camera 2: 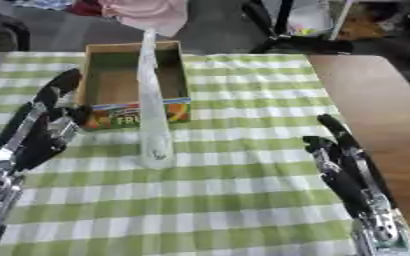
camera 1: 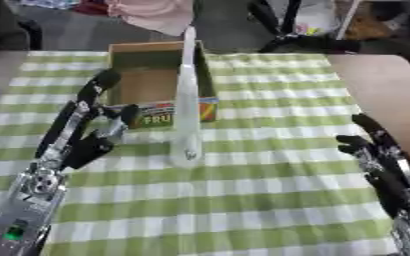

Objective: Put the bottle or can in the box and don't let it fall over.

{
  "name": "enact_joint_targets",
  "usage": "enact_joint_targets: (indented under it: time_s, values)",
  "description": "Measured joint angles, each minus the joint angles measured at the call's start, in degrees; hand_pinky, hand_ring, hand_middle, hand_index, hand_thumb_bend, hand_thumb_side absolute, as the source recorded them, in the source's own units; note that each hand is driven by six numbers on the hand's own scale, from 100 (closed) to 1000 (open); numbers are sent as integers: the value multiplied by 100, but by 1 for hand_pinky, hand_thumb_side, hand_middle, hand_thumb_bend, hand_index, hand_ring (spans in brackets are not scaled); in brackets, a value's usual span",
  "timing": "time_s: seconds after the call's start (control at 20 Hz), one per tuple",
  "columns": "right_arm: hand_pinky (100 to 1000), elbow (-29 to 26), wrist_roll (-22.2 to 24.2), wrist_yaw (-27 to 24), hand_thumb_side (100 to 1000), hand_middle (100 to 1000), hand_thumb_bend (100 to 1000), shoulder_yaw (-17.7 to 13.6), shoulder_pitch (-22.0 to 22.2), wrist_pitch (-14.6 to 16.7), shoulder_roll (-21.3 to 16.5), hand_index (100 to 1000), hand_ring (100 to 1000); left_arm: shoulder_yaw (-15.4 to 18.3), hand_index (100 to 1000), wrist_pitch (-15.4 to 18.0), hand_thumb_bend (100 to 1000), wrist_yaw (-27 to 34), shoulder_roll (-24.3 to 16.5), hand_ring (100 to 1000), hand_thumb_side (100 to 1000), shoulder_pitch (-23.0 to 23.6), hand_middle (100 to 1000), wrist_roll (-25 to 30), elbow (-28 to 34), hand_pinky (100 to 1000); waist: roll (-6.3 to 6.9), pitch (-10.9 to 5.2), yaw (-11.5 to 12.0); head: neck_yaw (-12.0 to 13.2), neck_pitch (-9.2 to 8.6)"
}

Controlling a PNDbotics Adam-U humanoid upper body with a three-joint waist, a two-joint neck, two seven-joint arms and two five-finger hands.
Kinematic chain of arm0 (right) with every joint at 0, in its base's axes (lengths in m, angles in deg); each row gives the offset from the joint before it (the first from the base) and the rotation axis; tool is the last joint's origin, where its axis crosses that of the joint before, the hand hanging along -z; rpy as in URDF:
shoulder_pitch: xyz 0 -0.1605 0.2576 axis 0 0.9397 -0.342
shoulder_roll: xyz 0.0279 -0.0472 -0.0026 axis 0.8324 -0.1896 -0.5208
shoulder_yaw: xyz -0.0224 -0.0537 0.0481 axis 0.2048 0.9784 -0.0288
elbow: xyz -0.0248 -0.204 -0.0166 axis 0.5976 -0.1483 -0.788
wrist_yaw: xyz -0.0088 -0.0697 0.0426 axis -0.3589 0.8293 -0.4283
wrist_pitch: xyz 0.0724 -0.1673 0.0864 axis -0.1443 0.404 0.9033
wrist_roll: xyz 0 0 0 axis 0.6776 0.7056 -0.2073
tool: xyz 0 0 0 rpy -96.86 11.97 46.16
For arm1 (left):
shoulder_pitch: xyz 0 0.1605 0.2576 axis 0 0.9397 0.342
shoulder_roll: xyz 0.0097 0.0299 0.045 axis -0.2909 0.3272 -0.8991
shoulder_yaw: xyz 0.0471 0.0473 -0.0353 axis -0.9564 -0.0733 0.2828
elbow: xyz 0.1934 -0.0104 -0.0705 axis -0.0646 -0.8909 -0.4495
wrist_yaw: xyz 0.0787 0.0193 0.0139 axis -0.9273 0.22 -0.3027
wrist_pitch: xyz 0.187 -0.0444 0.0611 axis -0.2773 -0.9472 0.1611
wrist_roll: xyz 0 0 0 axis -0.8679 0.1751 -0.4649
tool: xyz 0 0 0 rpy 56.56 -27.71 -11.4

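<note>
Left hand (camera 1: 90, 127) open, fingers raised; right hand (camera 2: 340, 160) open, fingers upward, low right.

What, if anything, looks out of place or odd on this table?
Nothing is spilled or toppled. The clear bottle stands upright on the checked cloth, outside the box, just in front of it. The left hand and right hand are both open and apart from it.

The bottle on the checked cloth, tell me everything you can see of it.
The bottle is tall, slim and clear, plastic by its look, with a pale cap at the top. It stands upright on the green and white checked tablecloth, just in front of the open cardboard box, not in it. Neither robot hand touches it: the left robot hand is open beside it, and the right robot hand is open farther off.
</note>
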Motion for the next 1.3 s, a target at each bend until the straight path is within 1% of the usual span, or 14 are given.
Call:
enact_joint_targets:
  time_s: [0.2, 0.6, 0.9, 1.3]
  values:
    - [810, 0, -79, 1, 530, 994, 100, -41, 24, -10, 0, 985, 811, -216, 963, -75, 460, -340, 18, 1000, 715, -249, 1000, 37, -238, 662, -2, -3, -34, 20, 0]
    - [809, 0, -360, 4, 523, 995, 100, -146, 42, -27, 0, 984, 813, -487, 962, -147, 422, -914, 334, 1000, 720, -782, 1000, -26, -1000, 669, -7, -3, -134, 63, 4]
    - [809, 0, -537, 19, 519, 995, 100, -210, 49, -47, 0, 984, 812, -525, 960, -187, 391, -1163, 587, 1000, 731, -1110, 1000, -133, -1584, 661, -16, -3, -164, 77, 7]
    - [809, 0, -584, 45, 521, 995, 100, -210, 89, -50, 1, 984, 812, -525, 949, -203, 351, -1160, 723, 1000, 733, -1430, 1000, -224, -2122, 658, -22, -26, -192, 102, 10]
